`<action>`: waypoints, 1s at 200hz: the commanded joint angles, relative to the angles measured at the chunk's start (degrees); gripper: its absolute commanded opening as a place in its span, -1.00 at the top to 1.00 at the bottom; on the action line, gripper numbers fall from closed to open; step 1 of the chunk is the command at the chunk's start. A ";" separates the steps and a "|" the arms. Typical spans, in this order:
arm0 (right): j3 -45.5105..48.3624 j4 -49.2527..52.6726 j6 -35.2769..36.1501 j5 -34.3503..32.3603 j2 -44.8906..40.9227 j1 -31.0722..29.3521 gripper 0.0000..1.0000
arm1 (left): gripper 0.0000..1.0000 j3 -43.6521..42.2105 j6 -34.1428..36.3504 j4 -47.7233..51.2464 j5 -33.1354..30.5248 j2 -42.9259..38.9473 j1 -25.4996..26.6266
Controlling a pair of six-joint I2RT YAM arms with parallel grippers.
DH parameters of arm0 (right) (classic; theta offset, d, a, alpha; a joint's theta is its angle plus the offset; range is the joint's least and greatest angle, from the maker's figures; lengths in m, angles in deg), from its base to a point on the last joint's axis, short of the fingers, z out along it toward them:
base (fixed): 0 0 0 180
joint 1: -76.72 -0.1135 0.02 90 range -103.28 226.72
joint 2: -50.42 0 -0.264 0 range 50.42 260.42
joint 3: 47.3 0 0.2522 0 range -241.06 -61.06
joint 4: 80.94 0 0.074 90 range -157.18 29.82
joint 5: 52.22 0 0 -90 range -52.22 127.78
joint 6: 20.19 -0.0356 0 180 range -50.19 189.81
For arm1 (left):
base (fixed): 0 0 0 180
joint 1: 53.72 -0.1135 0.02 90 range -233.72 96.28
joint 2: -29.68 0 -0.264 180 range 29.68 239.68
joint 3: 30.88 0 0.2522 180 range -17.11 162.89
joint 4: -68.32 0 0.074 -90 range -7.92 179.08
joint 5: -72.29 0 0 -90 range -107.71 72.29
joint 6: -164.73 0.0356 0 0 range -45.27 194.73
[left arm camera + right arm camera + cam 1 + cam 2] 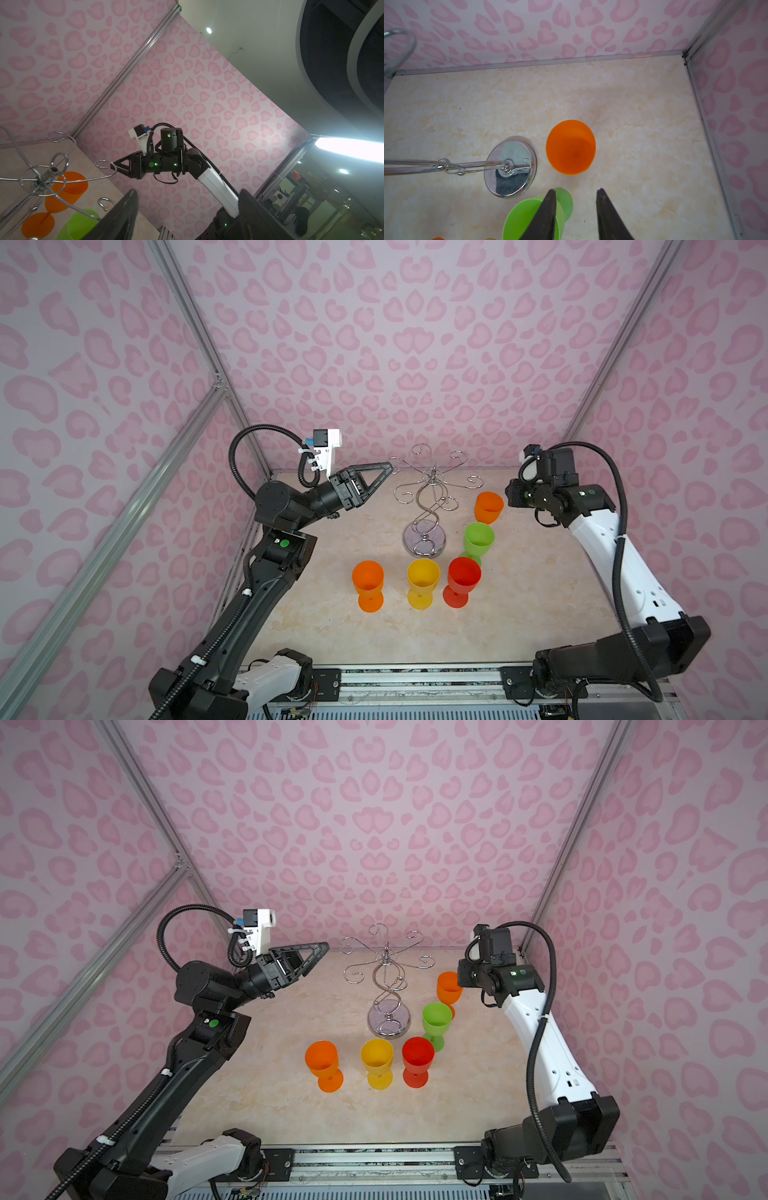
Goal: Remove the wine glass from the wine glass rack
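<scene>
The chrome wine glass rack stands at the back middle of the table, and nothing hangs on the arms that show. An orange wine glass stands upright just right of the rack's base. My right gripper hovers above and beside it, open, with bare table and part of a green glass showing between its fingers. In both top views its fingers hide behind the wrist. My left gripper is raised at the rack's back-left arm tips, open and empty.
A green glass stands in front of the orange one, partly under my right gripper's finger. Red, yellow and another orange glass stand in a row nearer the front. Pink walls close three sides.
</scene>
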 commanded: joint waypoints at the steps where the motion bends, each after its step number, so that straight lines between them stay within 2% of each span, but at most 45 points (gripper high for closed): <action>1: 3.02 -4.10 -0.24 -2.54 -4.30 1.61 0.16 | -0.60 -0.56 5.32 5.57 -1.27 -2.14 -3.53; 25: 7.10 -6.17 0.90 -4.53 -9.50 3.15 0.00 | -0.67 -0.13 14.74 16.43 -6.36 -5.20 -8.08; 50: 12.83 -9.88 2.39 -7.32 -15.02 4.03 -0.19 | -0.74 1.24 26.72 31.18 -17.49 -8.04 -10.53; 63: 16.05 -12.56 3.07 -8.81 -17.85 4.10 -0.40 | -0.76 1.32 31.88 35.94 -25.26 -9.42 -10.78; 70: 17.79 -14.05 3.41 -9.69 -19.37 4.16 -0.70 | -0.76 0.84 34.12 37.53 -29.79 -10.12 -10.84; 80: 20.19 -16.12 3.88 -10.88 -21.24 4.12 -0.95 | -0.76 -0.42 37.20 38.52 -36.11 -11.23 -10.80; 115: 27.42 -22.04 4.94 -14.97 -25.50 4.12 -0.96 | -0.78 -9.75 43.28 34.72 -59.59 -14.87 -10.80; 134: 32.23 -26.86 5.02 -16.08 -27.62 4.16 -0.96 | -0.78 -15.07 45.43 31.32 -69.09 -14.99 -10.87; 171: 42.67 -38.02 2.81 -15.48 -31.44 3.84 -0.96 | -0.79 -25.18 50.18 19.23 -75.17 -11.61 -10.80; 200: 49.16 -46.02 3.28 -16.64 -32.43 1.62 -0.96 | -0.79 -31.91 55.00 8.28 -76.02 -6.78 -10.84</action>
